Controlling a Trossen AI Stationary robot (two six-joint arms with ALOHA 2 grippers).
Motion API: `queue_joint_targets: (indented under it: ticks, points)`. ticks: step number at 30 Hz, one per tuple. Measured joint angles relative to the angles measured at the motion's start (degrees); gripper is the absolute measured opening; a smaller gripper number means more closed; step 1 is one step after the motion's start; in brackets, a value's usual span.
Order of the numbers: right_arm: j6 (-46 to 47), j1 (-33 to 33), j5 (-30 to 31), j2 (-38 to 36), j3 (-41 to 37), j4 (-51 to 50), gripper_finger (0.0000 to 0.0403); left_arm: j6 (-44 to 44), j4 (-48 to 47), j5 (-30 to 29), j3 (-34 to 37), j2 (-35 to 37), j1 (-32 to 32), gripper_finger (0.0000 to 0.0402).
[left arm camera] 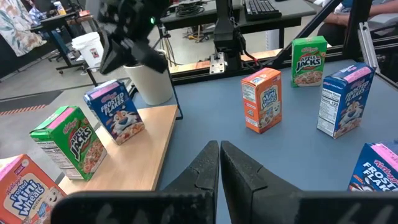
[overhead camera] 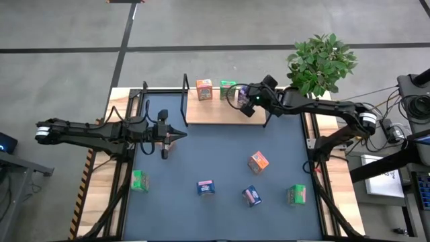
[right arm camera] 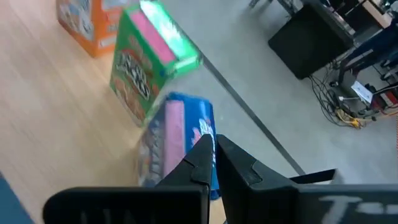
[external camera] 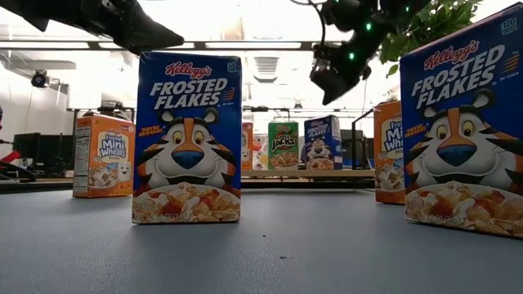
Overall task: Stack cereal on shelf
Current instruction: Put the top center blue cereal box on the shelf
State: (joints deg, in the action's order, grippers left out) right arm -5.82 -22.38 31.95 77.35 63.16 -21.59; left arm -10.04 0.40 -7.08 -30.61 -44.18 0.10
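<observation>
The shelf (overhead camera: 222, 113) is a light-wood board in a black frame at the table's far side. An orange box (overhead camera: 204, 89), a green box (overhead camera: 228, 89) and a blue box (left arm camera: 115, 112) stand upright on its board. My right gripper (right arm camera: 216, 151) is shut and hovers just above the blue box (right arm camera: 177, 140), apart from it in the low view (external camera: 333, 80). My left gripper (overhead camera: 176, 136) is shut over the table's left middle, holding nothing. Several more cereal boxes stand on the table: orange (overhead camera: 258, 161), orange, blue (overhead camera: 205, 187), blue (overhead camera: 251, 195), green (overhead camera: 296, 195), green (overhead camera: 139, 180).
A potted plant (overhead camera: 322, 64) in a white pot (left arm camera: 149, 78) stands past the shelf's right end. Black frame posts (overhead camera: 186, 84) rise at the shelf's left end. The boxes lie scattered over the table's near half; bare table (overhead camera: 222, 144) shows between them and the shelf.
</observation>
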Motion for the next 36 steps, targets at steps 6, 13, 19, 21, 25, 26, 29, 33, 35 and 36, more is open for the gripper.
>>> queue_joint_targets:
  ticks: [6, 13, 19, 21, 25, 26, 29, 33, 35, 36]
  points:
    - [1.33, 1.72, -9.27, -0.2, 2.31, -3.22, 0.0009, 0.0, -0.02, 0.01, 0.0, 0.0, 0.0, 0.0]
    - [1.19, 2.1, -5.95, 5.52, -0.42, -1.92, 0.0009, -0.22, -0.03, 0.01, 0.0, 0.0, -0.02, 0.0]
    - [-1.21, 1.9, 2.79, 11.07, -0.19, -2.03, 0.0009, -0.44, -0.03, 0.01, 0.0, 0.0, -0.01, 0.0]
    - [-2.27, 1.61, 3.85, 12.6, 0.21, -1.91, 0.0009, -0.44, -0.04, 0.01, 0.0, 0.0, -0.02, 0.0]
    - [-3.83, 0.46, 5.66, 14.61, 0.76, -2.31, 0.0009, -0.42, -0.04, 0.01, 0.0, 0.0, 0.0, 0.0]
    - [-3.88, 0.24, 5.69, 14.77, 0.88, -2.31, 0.0009, -0.42, -0.04, 0.01, 0.0, 0.0, 0.0, 0.0]
    - [-4.25, 0.04, 5.56, 14.51, 0.95, -2.16, 0.0009, -0.34, -0.04, 0.01, 0.0, 0.0, 0.0, 0.0]
    - [-4.76, -0.31, 5.52, 13.05, 0.95, -2.18, 0.0009, -0.17, -0.06, 0.01, 0.0, 0.0, -0.02, 0.0]
    - [-5.38, -0.41, 5.55, 12.39, 0.95, -2.16, 0.0009, -0.17, -0.13, 0.01, 0.0, 0.0, -0.02, 0.0]
    - [-5.37, -0.55, 5.38, 12.16, 0.95, -2.16, 0.0009, -0.17, -0.13, 0.01, 0.0, 0.01, 0.0, 0.0]
